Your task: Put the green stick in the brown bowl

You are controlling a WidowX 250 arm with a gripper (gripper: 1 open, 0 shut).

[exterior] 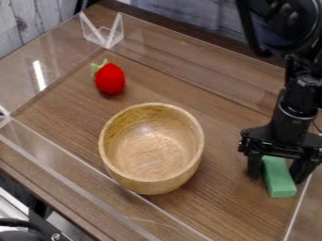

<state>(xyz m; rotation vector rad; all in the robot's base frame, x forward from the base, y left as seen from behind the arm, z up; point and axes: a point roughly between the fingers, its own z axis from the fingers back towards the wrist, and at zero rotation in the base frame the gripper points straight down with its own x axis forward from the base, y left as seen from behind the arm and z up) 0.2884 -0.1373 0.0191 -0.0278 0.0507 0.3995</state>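
Green stick being straddled by open claw near counter's right edge

The green stick [280, 179] is lying on the wooden counter [201, 56], close to the right edge and well toward the near side. The black claw [272, 168] is being held low over it, with its fingers spread open and pointing down, one on the left side of the stick and one on the right. Part of the stick is being hidden by the claw, while its near end is being left exposed. Whether the stick is being touched by either finger cannot be told. The brown bowl [151, 148] is being kept to the left of the stick, apart from it, with its round opening facing up and nothing being held inside. Farther back, toward the counter's left edge, a red strawberry-shaped toy [109, 79] with a green top is being seen, apart from the bowl. Beyond it, a clear angular object [104, 31] is standing near the far left corner.
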